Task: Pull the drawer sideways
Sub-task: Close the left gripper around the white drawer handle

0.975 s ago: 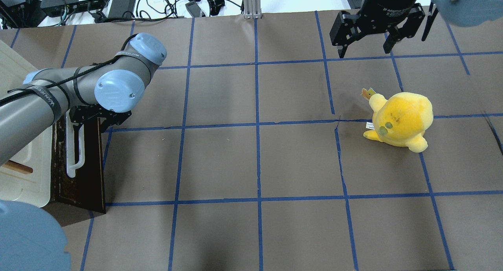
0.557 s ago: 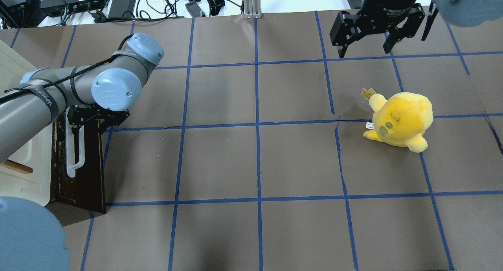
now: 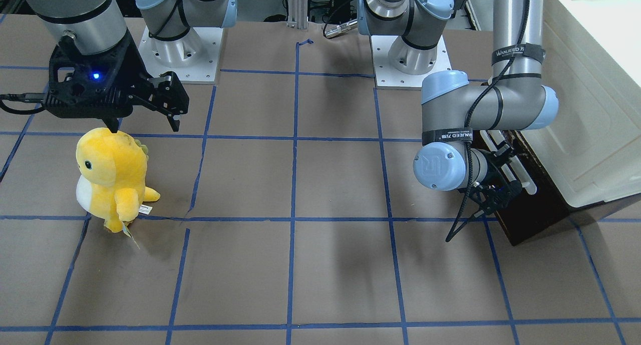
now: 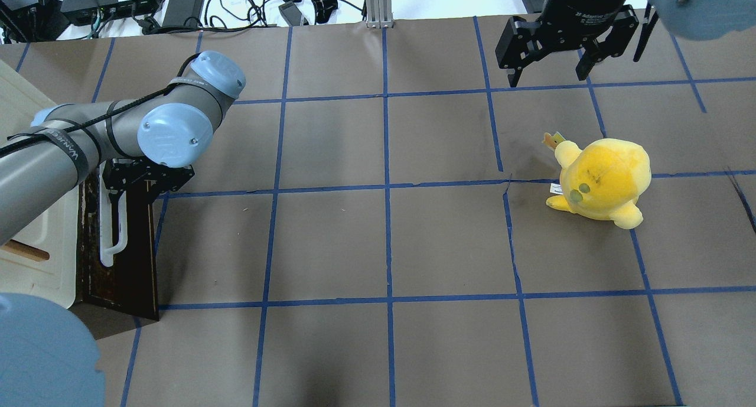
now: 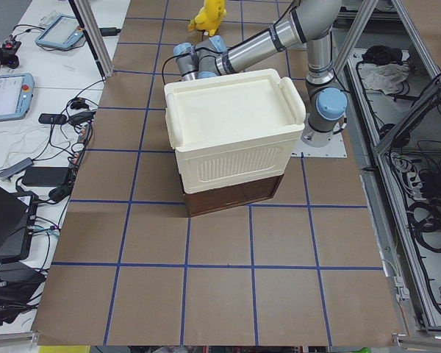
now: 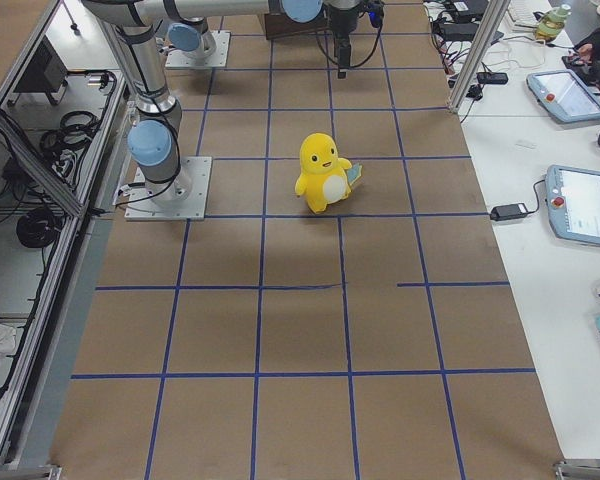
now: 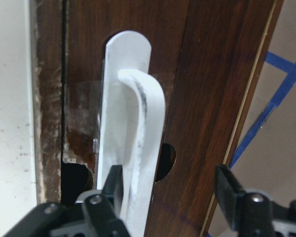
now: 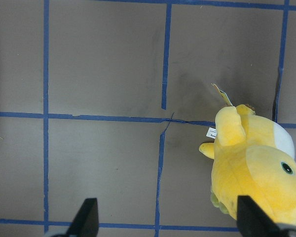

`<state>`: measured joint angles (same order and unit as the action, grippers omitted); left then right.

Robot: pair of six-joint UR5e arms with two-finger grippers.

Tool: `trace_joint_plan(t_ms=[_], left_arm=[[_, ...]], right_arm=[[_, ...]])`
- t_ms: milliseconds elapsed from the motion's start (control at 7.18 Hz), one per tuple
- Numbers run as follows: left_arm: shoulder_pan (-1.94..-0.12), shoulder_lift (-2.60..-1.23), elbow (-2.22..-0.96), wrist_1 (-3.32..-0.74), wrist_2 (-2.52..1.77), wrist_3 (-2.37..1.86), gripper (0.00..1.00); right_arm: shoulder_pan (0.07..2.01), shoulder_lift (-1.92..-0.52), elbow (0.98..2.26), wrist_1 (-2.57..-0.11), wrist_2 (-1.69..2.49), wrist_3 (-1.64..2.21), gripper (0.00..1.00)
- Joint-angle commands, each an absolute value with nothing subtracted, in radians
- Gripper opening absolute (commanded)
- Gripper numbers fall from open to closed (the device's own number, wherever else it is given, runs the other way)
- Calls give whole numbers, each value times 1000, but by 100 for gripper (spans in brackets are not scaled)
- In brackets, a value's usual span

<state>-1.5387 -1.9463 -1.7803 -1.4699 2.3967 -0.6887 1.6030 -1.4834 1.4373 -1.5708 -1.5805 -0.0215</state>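
Your left end effector (image 7: pixel 168 190) sits open astride the handle (image 7: pixel 138 143) — nothing gripped yet — squared for a sideways pull. The drawer (image 4: pixel 133 247) stands at the desk's (image 4: pixel 331 241) left edge; your right end effector (image 4: pixel 547 79) hangs open, empty.

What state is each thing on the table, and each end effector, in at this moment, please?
Left end effector: open, fingers either side of the white handle, not clamped on it.
Right end effector: open, empty, held in the air.
Drawer: looks pushed in, no inner tray showing.
Yellow plush toy: standing upright, apart from both end effectors.
Cream-white box: open, no lid on it.
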Motion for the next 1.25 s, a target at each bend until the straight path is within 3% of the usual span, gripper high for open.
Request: trace_joint_plan(t_ms=[0, 557, 1114], left_arm=[[-1539, -1945, -1781, -1471, 2398, -689, 55], [-1536, -1936, -1781, -1492, 2398, -689, 56], [-1532, -1936, -1781, -1519, 2399, -686, 63]], right_arm=[[1603, -1483, 1437, -1571, -1582, -21, 100], [1603, -1483, 1437, -1571, -1580, -21, 100], [1603, -1483, 1437, -1571, -1582, -21, 100]])
